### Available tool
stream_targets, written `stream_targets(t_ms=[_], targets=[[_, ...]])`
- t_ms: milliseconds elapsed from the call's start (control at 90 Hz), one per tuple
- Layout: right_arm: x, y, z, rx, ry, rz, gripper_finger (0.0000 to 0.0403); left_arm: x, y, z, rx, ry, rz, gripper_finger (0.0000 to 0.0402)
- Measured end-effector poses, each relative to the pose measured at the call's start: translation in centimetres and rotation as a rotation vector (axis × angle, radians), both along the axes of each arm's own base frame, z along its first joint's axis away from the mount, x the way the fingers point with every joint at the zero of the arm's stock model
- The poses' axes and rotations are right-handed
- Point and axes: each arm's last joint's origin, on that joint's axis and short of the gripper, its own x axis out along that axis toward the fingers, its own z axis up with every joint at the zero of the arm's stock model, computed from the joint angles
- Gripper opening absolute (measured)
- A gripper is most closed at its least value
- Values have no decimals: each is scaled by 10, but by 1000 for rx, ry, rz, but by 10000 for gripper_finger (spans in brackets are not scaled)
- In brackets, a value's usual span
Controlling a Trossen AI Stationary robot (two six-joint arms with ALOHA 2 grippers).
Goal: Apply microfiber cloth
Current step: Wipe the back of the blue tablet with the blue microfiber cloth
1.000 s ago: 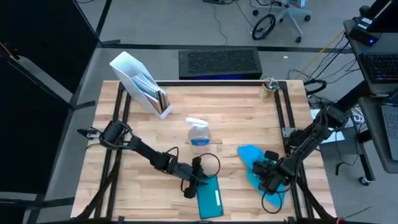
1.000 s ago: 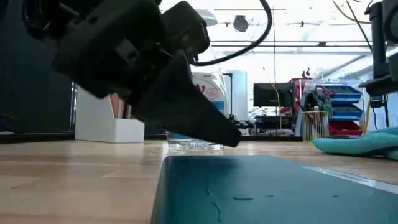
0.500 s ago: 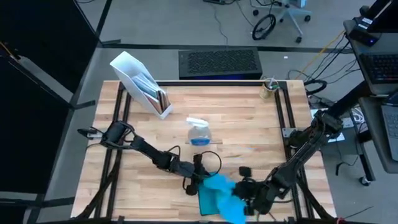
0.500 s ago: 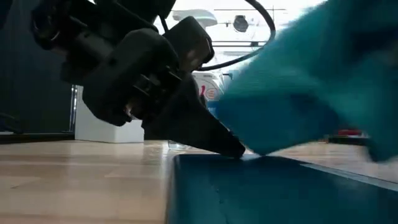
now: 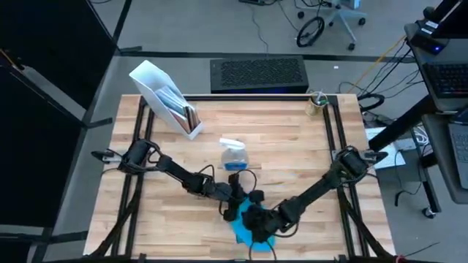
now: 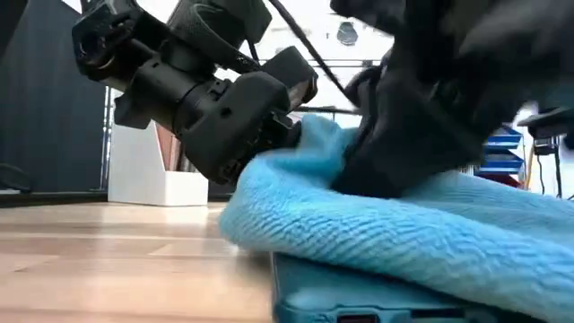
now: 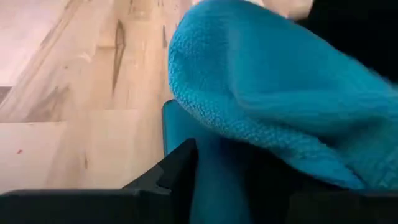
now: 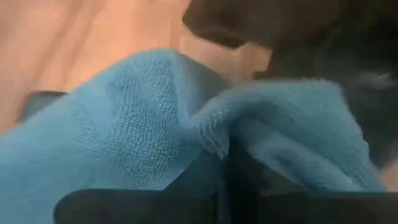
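The sky-blue microfiber cloth (image 5: pixel 245 232) lies heaped over the dark teal tablet (image 6: pixel 359 305), which rests flat on the table near the front edge. My right gripper (image 5: pixel 259 219) reaches in from the table's right and sits on top of the cloth, shut on it. My left gripper (image 5: pixel 235 210) comes in from the left and is at the tablet's far end, shut on it. The cloth (image 7: pixel 261 81) hides most of the tablet's face (image 7: pixel 211 180). My left gripper has the tablet's far end between its fingers. One finger (image 7: pixel 174 171) lies against the tablet's side edge (image 7: pixel 180 134); the cloth hides the other. The tablet lies flat on the table. My right gripper pinches a bunched fold of the cloth (image 8: pixel 214 134) between its two fingers, several layers thick. It comes slanting down from the table's right. The cloth (image 6: pixel 430 242) lies slack under it, spread on the tablet's face and drooping over its edge.
A small clear spray bottle (image 5: pixel 234 155) stands just beyond the tablet, mid-table. A white file holder (image 5: pixel 167 98) stands at the far left and a small cup (image 5: pixel 316 102) at the far right corner. Black frame rails (image 5: pixel 333 139) run along both sides.
My right gripper has carried the cloth from the table's right side toward the left and down onto the tablet. The cloth, lifted clear half a second ago, now lies heaped on the tablet's face and covers it.
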Motion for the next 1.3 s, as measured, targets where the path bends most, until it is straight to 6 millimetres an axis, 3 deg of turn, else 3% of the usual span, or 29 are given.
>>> stream_targets(t_ms=[133, 500, 689, 778, 833, 1056, 1300], targets=[[4, 1, -14, 52, -2, -30, 0, 0, 1, -1, 3, 6, 3, 114], [-19, 49, -10, 250, 10, 141, 0, -1, 2, -2, 22, 17, 18, 114], [-28, 45, 19, 154, -58, 124, 0, 0, 3, -2, 26, 13, 28, 114], [-21, 35, 45, 98, -165, 89, 0, 0, 3, -1, 24, 7, 29, 114], [-13, 26, 50, 72, -198, 55, 0, 0, 2, -1, 23, 4, 28, 114], [12, -9, 10, 12, -106, -34, 0, 0, 2, -1, 14, 2, 25, 114], [17, -14, -23, 37, -75, -148, 0, 0, 2, -1, 15, 4, 25, 114]])
